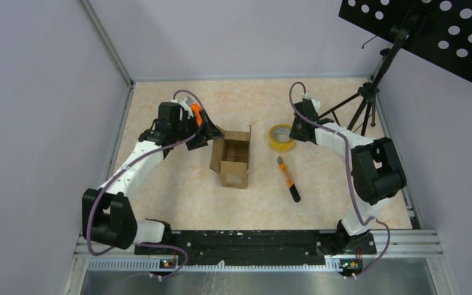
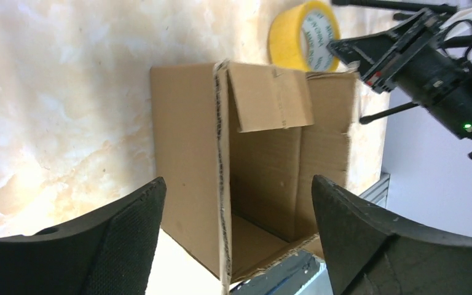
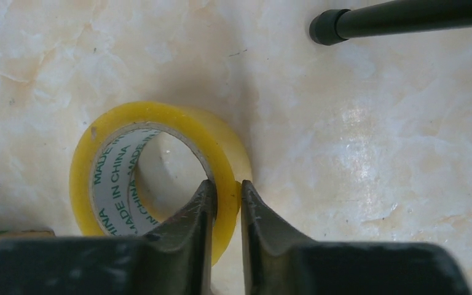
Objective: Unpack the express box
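- Top external view: nearest the camera runs the black base rail (image 1: 252,239) that carries both arms, at 6 o'clock of the table (image 1: 178,196).
- The express box (image 1: 233,157) stands near the middle of the table. It is a brown corrugated carton with its top open, its flaps turned up and outward, and bare cardboard showing inside.
- The left gripper (image 1: 211,135) sits at 10 o'clock of the box, just beside its left flap.
- A yellow tape roll (image 1: 281,137) lies at 2 o'clock of the box, with the right gripper (image 1: 292,131) on it.
- An orange and black knife-like tool (image 1: 288,178) lies at 4 o'clock of the box, apart from it.
- A black tripod stand (image 1: 362,104) with a perforated black panel (image 1: 430,31) fills the 1 o'clock corner.
- Left wrist view: the two dark fingers (image 2: 129,239) at 6 o'clock stand wide apart and grip nothing.
- The box shows in the gap beyond them, with one flap folded over its opening and a ragged torn edge down the near corner.
- The tape roll is at 1 o'clock and the other arm at 2 o'clock.
- Right wrist view: the fingers (image 3: 190,227) at 6 o'clock are pinched narrow on the wall of the tape roll, one inside the ring and one outside.
- Green letters on the roll's white core read "MADE IN CHINA".
- A rubber-tipped stand leg (image 3: 326,27) rests on the table at 1 o'clock.
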### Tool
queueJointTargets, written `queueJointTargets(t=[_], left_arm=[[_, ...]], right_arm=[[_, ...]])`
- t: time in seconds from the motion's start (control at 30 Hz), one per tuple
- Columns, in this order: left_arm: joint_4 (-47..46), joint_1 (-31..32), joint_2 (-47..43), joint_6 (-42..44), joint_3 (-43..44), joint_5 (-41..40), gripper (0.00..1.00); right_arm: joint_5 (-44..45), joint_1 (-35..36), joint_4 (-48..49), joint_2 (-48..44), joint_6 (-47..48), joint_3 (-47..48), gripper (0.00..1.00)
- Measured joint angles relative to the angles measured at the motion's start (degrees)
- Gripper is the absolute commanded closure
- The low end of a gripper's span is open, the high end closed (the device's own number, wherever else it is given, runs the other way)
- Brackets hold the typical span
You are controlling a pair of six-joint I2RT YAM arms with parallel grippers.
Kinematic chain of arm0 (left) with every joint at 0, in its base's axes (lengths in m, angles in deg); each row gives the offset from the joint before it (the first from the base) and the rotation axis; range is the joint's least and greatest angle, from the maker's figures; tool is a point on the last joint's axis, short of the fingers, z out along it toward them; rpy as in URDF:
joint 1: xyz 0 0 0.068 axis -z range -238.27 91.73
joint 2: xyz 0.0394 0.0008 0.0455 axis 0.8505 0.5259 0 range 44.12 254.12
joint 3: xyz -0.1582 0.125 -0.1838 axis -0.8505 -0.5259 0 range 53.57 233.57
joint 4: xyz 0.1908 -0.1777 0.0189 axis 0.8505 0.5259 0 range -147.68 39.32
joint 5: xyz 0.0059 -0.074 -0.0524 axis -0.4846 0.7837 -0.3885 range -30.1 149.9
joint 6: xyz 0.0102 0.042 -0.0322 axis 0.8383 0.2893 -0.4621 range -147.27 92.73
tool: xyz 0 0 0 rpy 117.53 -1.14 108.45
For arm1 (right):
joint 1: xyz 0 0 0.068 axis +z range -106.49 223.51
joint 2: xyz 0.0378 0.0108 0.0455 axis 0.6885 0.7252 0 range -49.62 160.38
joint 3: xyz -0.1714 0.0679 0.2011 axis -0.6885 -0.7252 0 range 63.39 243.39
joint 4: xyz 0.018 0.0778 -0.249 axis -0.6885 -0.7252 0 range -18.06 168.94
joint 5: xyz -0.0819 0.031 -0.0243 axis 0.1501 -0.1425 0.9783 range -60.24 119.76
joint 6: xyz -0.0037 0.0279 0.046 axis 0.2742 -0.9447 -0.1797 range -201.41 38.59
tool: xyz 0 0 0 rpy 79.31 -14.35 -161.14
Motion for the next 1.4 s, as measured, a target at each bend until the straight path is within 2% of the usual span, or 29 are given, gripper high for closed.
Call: queueJointTargets(t=[0.07, 0.23, 0.33, 0.6, 0.93, 1.1, 1.4], left_arm=[[1.3, 0.0, -1.2, 1.7, 2.1, -1.0, 0.02], [3.3, 0.0, -4.3, 5.7, 5.4, -3.2, 0.02], [4.7, 0.0, -5.8, 7.5, 6.4, -3.5, 0.02], [7.1, 0.6, -7.4, 11.7, 7.2, -3.0, 0.02], [8.0, 2.5, -10.5, 17.2, 7.2, -3.1, 0.02], [7.6, 2.5, -12.6, 18.2, 6.6, -3.5, 0.02], [7.2, 2.5, -13.0, 18.5, 4.9, -4.7, 0.02]], right_arm=[[-0.4, 0.0, 0.1, 0.0, 0.1, 0.3, 0.61], [-1.4, 0.0, 0.7, 0.0, 0.0, 0.7, 0.42], [-2.0, 0.0, 0.3, -0.3, 0.0, 0.9, 0.38], [-4.3, 0.8, -2.1, -8.6, 0.1, 0.9, 0.33], [-5.8, 6.9, -2.6, -23.0, 0.7, -0.4, 0.32], [-6.0, 7.5, -3.0, -29.0, 0.7, -2.7, 0.31], [-6.2, 7.5, -4.1, -34.5, 0.7, -3.7, 0.30]])
